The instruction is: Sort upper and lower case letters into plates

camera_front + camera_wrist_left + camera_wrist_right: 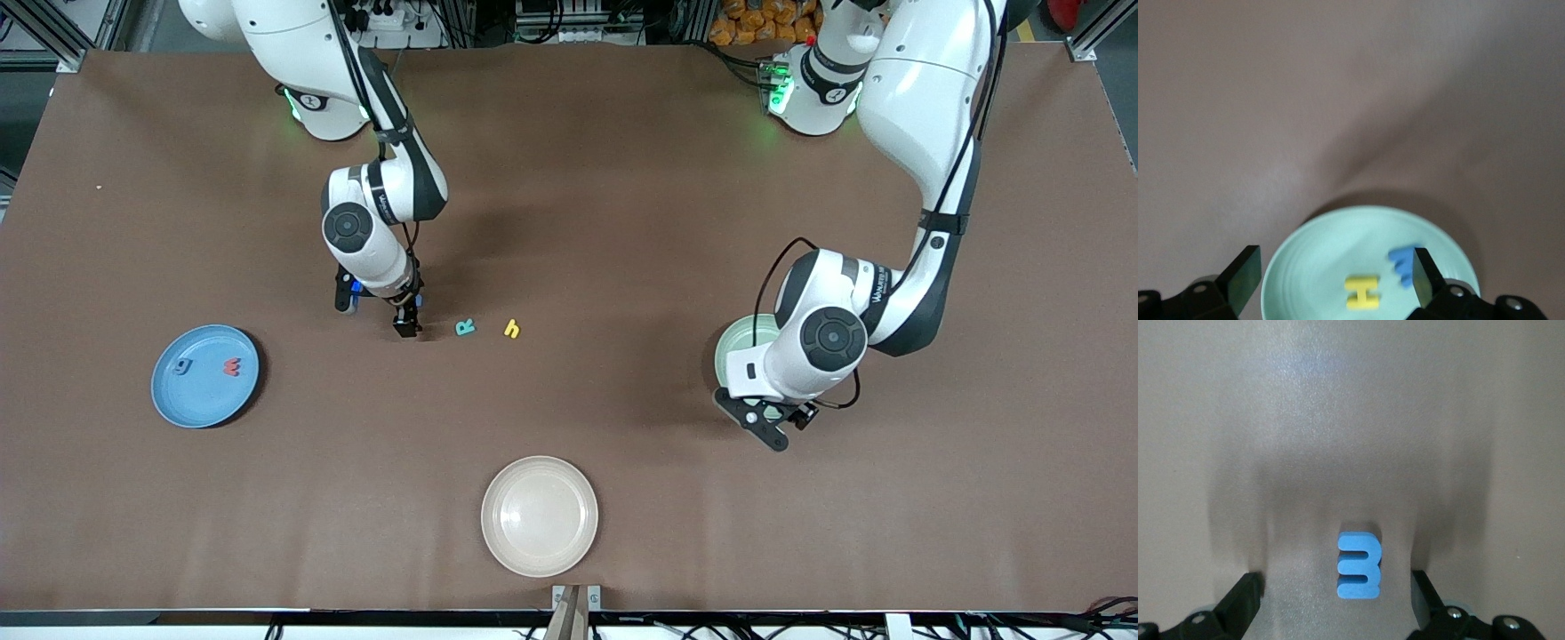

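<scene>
Claw of the right arm (378,311) sits low over the desk near its middle, fingers spread wide. A blue foam letter (1357,565) stands on the desk between them in the right wrist view, touching neither finger. Read the front view as a clock face. A teal R (465,327) lies just at three o'clock of this claw. A yellow h (511,329) lies near the R, again at three o'clock of it.

The left claw (782,422) hangs over the six o'clock rim of the pale mint green plate (736,342), which sits toward three o'clock of the desk. Its fingers are apart and grip nothing. In the left wrist view, the mint green plate (1305,260) carries a yellow H (1362,292) and a blue letter (1402,265) beside it; one finger partly covers the blue one.

The sky blue plate (169,400) rests at nine o'clock of the desk. It holds a blue letter (184,365) and a red w (232,365), slightly apart. A cream-white plate (498,542) lies at six o'clock, close to the desk's edge.
</scene>
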